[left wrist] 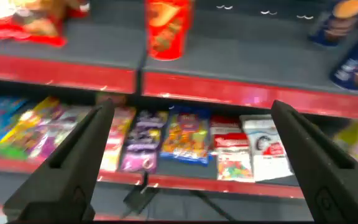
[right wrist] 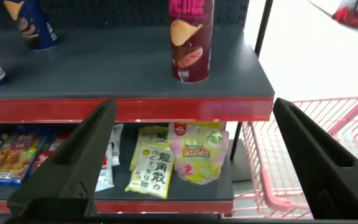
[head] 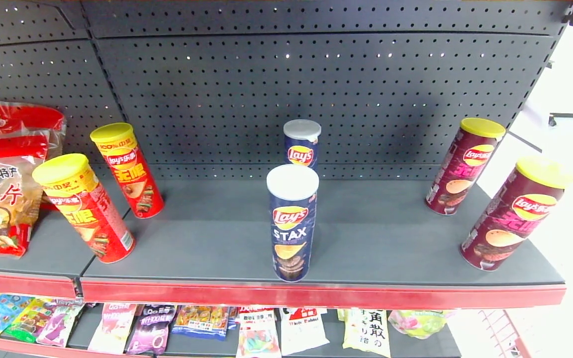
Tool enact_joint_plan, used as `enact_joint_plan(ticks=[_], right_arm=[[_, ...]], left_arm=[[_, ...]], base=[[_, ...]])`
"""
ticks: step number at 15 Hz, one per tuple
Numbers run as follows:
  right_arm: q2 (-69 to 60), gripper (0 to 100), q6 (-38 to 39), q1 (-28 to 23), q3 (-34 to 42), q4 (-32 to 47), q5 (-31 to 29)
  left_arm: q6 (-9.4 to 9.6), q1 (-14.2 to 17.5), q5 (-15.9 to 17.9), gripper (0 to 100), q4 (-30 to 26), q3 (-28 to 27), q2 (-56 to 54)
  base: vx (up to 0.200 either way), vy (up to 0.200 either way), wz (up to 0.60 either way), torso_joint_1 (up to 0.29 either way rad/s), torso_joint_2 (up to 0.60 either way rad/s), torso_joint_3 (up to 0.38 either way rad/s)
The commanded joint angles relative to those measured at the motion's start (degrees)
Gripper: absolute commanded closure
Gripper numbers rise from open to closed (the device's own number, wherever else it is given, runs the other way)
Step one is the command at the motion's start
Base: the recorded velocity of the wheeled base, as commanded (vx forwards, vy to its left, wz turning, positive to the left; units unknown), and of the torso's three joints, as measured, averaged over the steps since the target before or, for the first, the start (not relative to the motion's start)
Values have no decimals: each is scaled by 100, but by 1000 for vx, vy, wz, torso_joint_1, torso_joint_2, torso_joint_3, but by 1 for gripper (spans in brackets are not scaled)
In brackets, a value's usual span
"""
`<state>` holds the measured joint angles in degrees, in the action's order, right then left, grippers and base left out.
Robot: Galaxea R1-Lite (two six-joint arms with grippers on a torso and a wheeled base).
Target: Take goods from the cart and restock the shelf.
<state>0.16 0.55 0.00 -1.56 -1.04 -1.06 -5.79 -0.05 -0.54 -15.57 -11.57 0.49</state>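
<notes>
Left gripper [left wrist: 188,118], right gripper [right wrist: 194,106]: spread wide, nothing held; cart [head: 508,330] at frame's lower right.
Blue can [head: 292,223] at the shelf [head: 376,238] front edge, centre frame, could be toppled when stock is brought in.

Upright maroon can [right wrist: 191,40] on shelf [right wrist: 104,62], snack bags [right wrist: 194,152] beneath; pink cart [right wrist: 334,102] beside; right gripper [right wrist: 194,106] fingers spread

A shop aisle with stocked display shelving.
A dark grey metal shelf [head: 366,238] with a perforated dark grey back panel [head: 316,74] and a red front edge strip [head: 316,294] carries tall cardboard crisp tubes grouped by kind: red tubes with yellow lids [head: 85,209], dark blue tubes with white lids [head: 291,223] and maroon tubes with yellow lids [head: 513,214]. Colourful sealed snack packets [head: 202,320] fill the shelf below, and a pink wire shopping cart [right wrist: 263,162] stands near the shelving's right end.
</notes>
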Motion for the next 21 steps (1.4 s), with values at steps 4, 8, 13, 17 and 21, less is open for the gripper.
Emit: enact_joint_plan(ticks=[4, 8, 13, 17, 21], right_arm=[[-16, 0, -2, -9, 147, 112, -79], [-16, 0, -2, -9, 156, 112, -70], [-16, 0, -2, 0, 156, 112, -70], [-16, 0, -2, 0, 156, 112, -70], [-16, 0, -2, 0, 156, 112, -70]], left_arm=[[52, 5, 194, 0, 238, 383, -40], [359, 5, 221, 0, 660, 612, -40], [693, 14, 265, 0, 1566, 1122, -40], [605, 14, -166, 0, 1557, 1157, -40], [597, 14, -166, 0, 1557, 1157, -40]], base=[[0, 0, 0, 0, 0, 0], [0, 0, 0, 0, 0, 0], [0, 0, 0, 0, 0, 0], [0, 0, 0, 0, 0, 0], [0, 0, 0, 0, 0, 0]])
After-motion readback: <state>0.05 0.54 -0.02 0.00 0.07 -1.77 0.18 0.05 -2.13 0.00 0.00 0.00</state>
